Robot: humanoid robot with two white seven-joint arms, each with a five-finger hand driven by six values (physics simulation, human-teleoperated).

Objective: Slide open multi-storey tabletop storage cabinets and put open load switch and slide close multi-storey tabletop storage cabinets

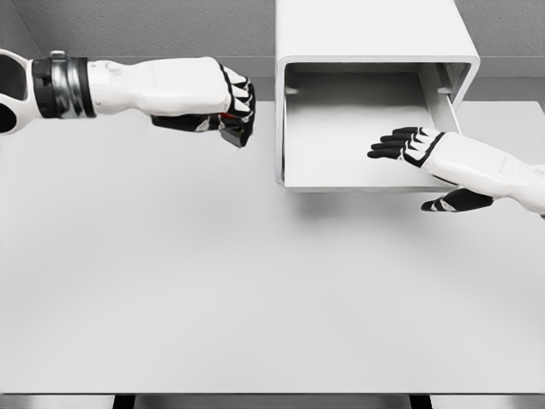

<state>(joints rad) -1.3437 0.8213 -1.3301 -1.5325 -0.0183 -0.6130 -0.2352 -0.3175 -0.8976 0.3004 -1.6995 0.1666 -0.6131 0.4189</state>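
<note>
The left hand (pixel 223 109) grips the dark switch (pixel 232 129) just left of the cabinet (pixel 375 34), whose drawer (pixel 358 175) stands open. The right hand (pixel 413 145) hovers flat, fingers spread, over the drawer's right side. The carry should clear the drawer's left wall before lowering.

My left robot hand (pixel 223 109) and right robot hand (pixel 417 145) look like glossy white plastic with matt black fingers, the cabinet (pixel 375 34) smooth satin white, the worktop (pixel 255 290) plain matt pale grey.
</note>
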